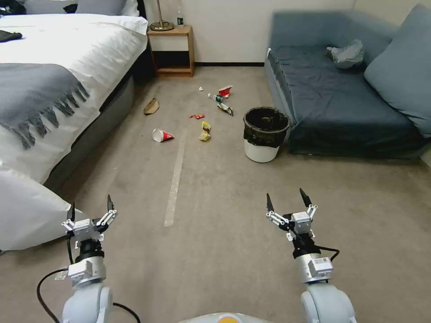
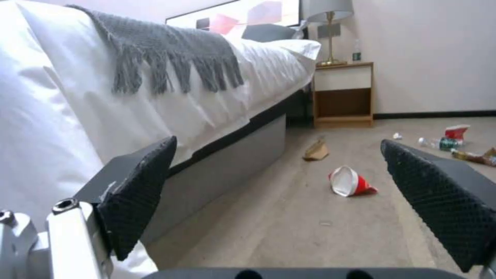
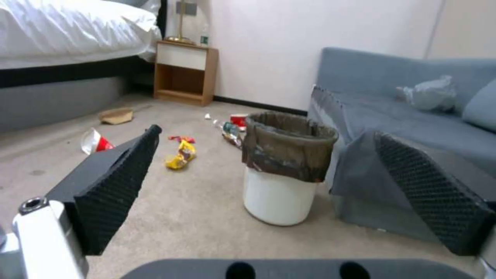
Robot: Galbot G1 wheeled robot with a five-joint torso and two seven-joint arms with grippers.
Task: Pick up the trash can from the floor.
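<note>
The trash can (image 1: 265,134) is a small round white bin with a black bag folded over its rim. It stands upright on the beige carpet floor (image 1: 215,215), right beside the blue sofa's front corner. The right wrist view shows the trash can (image 3: 284,170) straight ahead, well beyond the fingers. My right gripper (image 1: 289,200) hangs open above the carpet, some way short of the bin, with nothing between its fingers. My left gripper (image 1: 91,207) is open too, low beside the bed's white cover, far left of the bin.
A bed (image 1: 54,85) with a grey throw fills the left; a blue sofa (image 1: 341,103) stands right. A nightstand (image 1: 173,49) is at the back wall. Litter lies mid-carpet: a red-and-white paper cup (image 1: 161,135), yellow wrappers (image 1: 205,131), a bottle (image 1: 217,97). A pale stripe (image 1: 175,179) runs forward.
</note>
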